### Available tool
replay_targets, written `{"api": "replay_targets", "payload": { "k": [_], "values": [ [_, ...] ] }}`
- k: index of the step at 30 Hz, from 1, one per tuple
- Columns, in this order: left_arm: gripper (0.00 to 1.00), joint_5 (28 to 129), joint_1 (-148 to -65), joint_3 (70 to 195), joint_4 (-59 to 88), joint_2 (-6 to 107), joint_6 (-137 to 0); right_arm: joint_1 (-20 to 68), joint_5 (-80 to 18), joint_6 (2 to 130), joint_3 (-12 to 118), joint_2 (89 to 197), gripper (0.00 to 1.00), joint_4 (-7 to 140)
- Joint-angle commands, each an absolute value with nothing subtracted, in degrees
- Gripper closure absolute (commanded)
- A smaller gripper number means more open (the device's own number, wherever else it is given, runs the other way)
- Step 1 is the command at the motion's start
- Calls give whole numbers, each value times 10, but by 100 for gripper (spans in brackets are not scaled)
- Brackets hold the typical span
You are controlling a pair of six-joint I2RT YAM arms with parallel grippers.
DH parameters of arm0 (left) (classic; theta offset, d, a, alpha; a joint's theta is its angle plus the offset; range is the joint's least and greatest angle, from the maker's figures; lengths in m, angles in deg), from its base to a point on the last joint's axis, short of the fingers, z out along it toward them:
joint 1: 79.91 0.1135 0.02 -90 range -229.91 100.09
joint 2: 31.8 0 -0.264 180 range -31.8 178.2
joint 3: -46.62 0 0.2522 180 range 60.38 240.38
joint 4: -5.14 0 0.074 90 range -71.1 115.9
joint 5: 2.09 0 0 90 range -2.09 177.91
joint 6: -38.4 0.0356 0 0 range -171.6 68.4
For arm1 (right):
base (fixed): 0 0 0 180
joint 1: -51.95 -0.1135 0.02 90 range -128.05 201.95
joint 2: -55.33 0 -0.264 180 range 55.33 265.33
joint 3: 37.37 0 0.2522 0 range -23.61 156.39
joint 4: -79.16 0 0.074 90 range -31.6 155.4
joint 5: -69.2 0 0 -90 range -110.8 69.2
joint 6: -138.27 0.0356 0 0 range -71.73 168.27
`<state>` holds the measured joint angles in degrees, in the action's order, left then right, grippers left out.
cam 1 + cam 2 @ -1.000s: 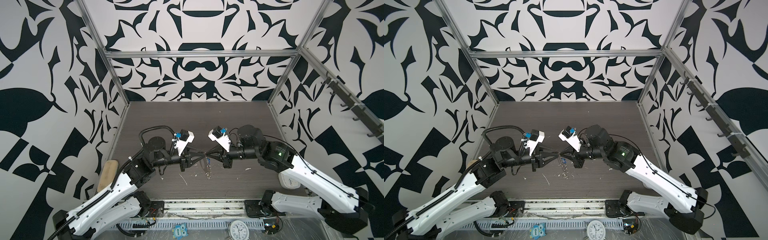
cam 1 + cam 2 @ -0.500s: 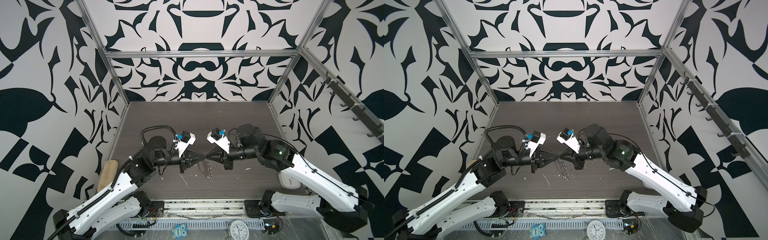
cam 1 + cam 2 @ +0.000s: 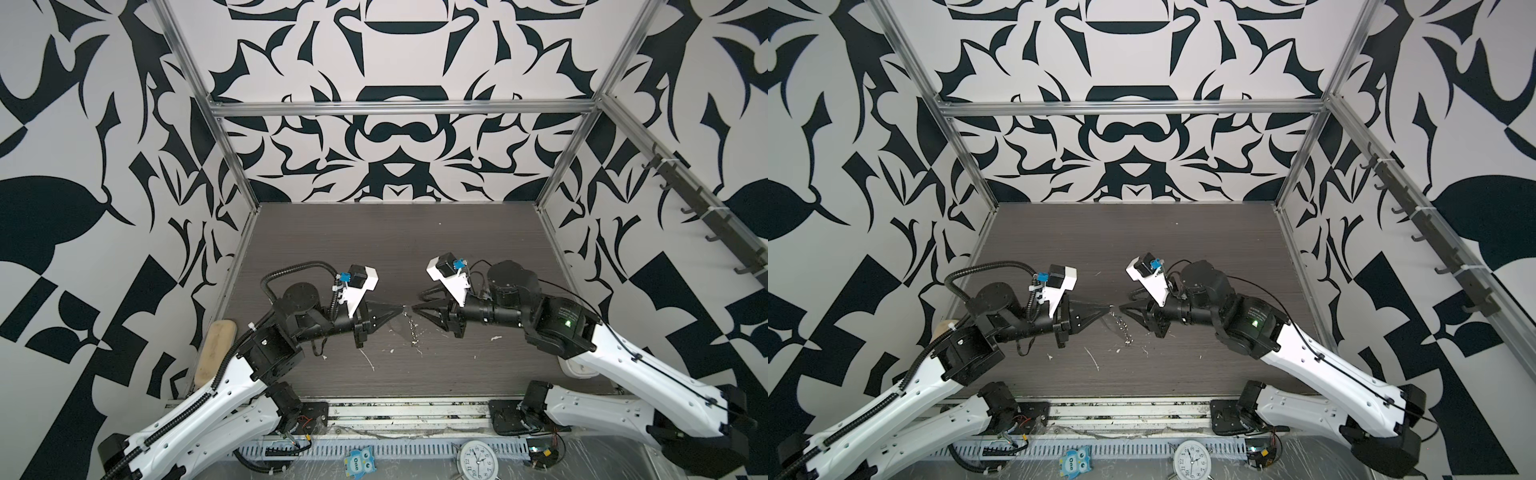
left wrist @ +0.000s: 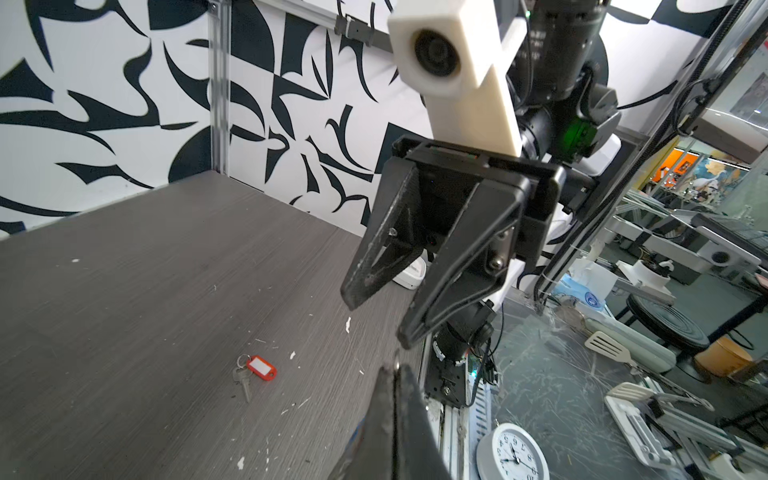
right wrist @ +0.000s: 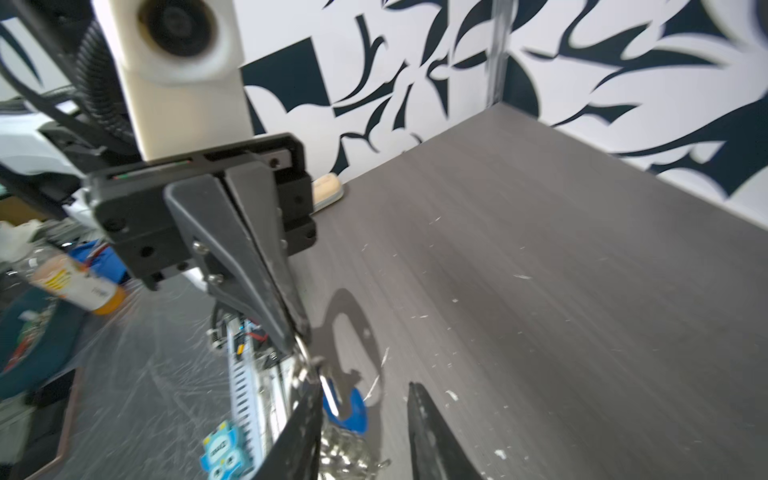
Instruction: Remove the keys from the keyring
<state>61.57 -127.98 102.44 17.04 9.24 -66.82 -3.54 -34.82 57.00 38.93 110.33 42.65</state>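
In both top views we see the left gripper [image 3: 400,308] and the right gripper [image 3: 415,309] tip to tip just below the frame's centre, above the bench [image 3: 374,249]. The keyring [image 3: 405,330] dangles under the left tip.

In the left wrist view the red key tag [image 4: 261,368] lies alone on the bench at lower left, clear of the keyring. The right gripper faces us at upper right, its jaws parted and grasping nothing.

In the right wrist view the left gripper's jaws are clenched on the keyring's top end. The plate [image 5: 361,316] hangs at lower centre, and the blue key tag [image 5: 353,411] is attached at its foot, between our own released jaws.

We judge one key off and the blue one in hand. Next, the right jaws must close on the blue key tag and work its ring free while the left steadies the plate, which hangs loose and may swing.
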Motion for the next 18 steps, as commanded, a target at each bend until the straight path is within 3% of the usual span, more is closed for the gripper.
{"api": "replay_targets", "payload": {
  "k": [1, 12, 18],
  "values": [
    [100, 654, -1282, 1023, 129, 76, -671, -61, -262, 575, 371, 1098, 61, 491],
    [100, 702, -1282, 1027, 139, 80, -668, -180, -176, 531, 372, 1145, 59, 510],
    [100, 685, -1282, 1021, 139, 74, -662, -186, -168, 522, 369, 1145, 58, 505]
  ]
}}
